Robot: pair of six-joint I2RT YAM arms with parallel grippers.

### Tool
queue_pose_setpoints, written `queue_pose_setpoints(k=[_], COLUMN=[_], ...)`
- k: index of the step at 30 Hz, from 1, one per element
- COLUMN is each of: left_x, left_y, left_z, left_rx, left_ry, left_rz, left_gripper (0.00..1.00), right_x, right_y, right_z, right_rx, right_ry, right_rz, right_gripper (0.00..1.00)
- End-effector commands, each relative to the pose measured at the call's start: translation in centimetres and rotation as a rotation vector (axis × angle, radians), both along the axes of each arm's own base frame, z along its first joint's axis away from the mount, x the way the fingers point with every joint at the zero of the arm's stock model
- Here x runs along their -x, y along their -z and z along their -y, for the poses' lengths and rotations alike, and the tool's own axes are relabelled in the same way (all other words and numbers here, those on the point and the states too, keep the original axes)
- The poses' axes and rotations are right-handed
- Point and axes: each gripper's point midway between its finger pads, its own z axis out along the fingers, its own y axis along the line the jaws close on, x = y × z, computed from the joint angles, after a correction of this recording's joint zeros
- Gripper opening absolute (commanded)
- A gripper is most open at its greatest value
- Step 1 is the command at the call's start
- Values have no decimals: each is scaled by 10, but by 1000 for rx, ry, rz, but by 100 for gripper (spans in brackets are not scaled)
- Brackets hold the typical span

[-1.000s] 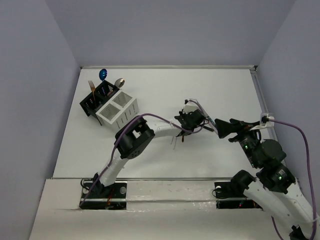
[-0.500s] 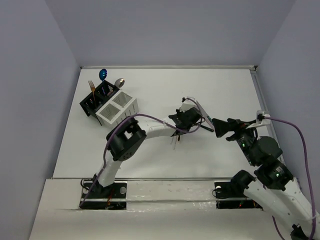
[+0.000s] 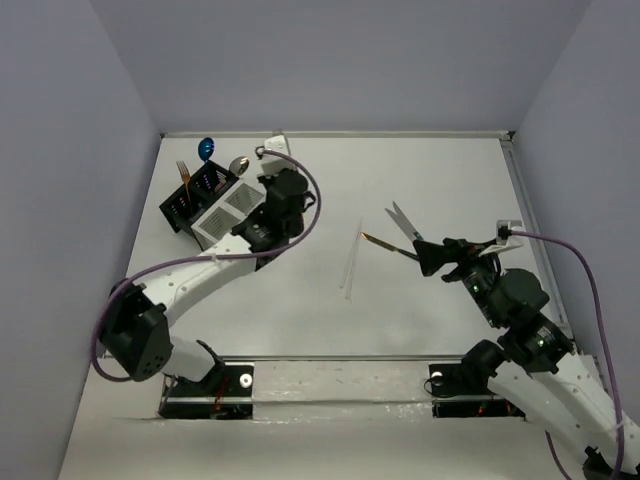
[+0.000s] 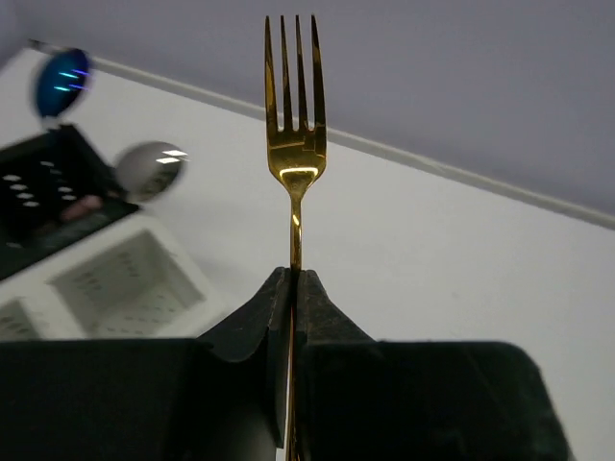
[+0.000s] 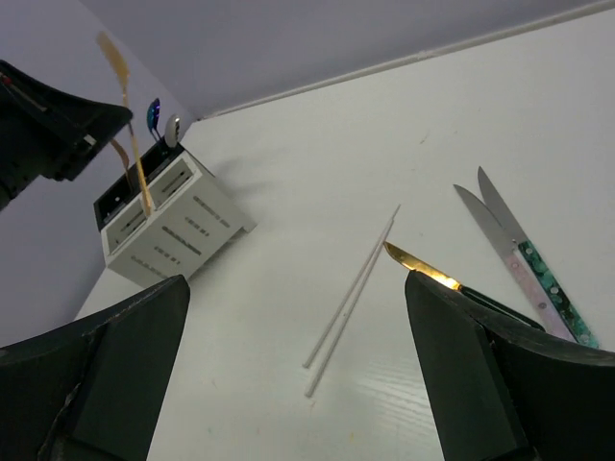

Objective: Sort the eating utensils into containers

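Note:
My left gripper (image 4: 293, 279) is shut on a gold fork (image 4: 295, 144), tines up. In the top view it (image 3: 272, 200) hangs at the right side of the white caddy (image 3: 235, 215). In the right wrist view the fork (image 5: 135, 154) hangs over the white caddy (image 5: 168, 226). The black caddy (image 3: 195, 195) behind holds a blue spoon (image 3: 206, 148), a silver spoon (image 3: 240, 163) and a gold fork (image 3: 183, 170). My right gripper (image 3: 440, 255) is wide open and empty (image 5: 298, 365), near two white chopsticks (image 5: 351, 298), a gold-bladed knife (image 5: 423, 269) and two silver-bladed knives (image 5: 509, 240).
The chopsticks (image 3: 352, 255) lie mid-table, the knives (image 3: 402, 220) just right of them. The back wall and a raised table edge (image 3: 520, 190) bound the white table. The left arm's forearm (image 3: 190, 275) crosses the left half of the table.
My left arm has swung from the utensils at mid-table to the caddies at the back left, carrying the gold fork. My right gripper has shifted slightly left and nearer.

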Motion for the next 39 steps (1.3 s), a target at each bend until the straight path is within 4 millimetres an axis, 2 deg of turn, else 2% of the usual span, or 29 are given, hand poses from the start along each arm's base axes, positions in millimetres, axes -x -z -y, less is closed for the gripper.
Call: queue_pose_setpoints(k=[1,2,3,6,7,10,12,14,17,21,29,32,35,39], left_x=[-9,-9,-12,-13,-13,-14,-19,-30,-39,-55,-77,-83,-81,-80], left_y=[-48,-57,-63,-72,-77,-77,-73,-67,-63,-45,-8,3,19,31], left_z=[-130,-151,-186,-229,-251,-286,-302,-319,-329,-339,-340,-339,-339,-341], left_rx=[-121,-125,-158,-225,-238,-314,-341,-364,-394,-446,-486,-494,-495,-489], left_ry=[-349,-395,-470,-559,-609,-689,-723,-769,-804,-833,-818,-802,-799,-816], left_rz=[157,170,173,185,196,193,185,154,147,112,65,49,34,27], left_gripper=[0,0,0,0,0,0,0,0,0,0,0,0,0,0], right_x=[0,0,0,-1,-1,-2,-3,-3,-4,-6,-13,-15,-16,-16], right_y=[-10,-11,-10,-9,-9,-7,-5,-2,0,2,11,14,16,16], right_z=[-8,-8,-8,-7,-7,-8,-9,-9,-7,-2,-8,-10,-11,-12], right_rx=[-36,-38,-35,-34,-35,-36,-34,-38,-40,-43,-38,-31,-28,-29], right_ry=[-37,-39,-37,-32,-32,-33,-36,-32,-22,8,4,3,3,-5], right_rz=[55,57,59,62,65,69,72,75,82,102,93,86,78,82], right_gripper=[100,100,100,100,100,100,100,100,100,100,100,100,100,100])
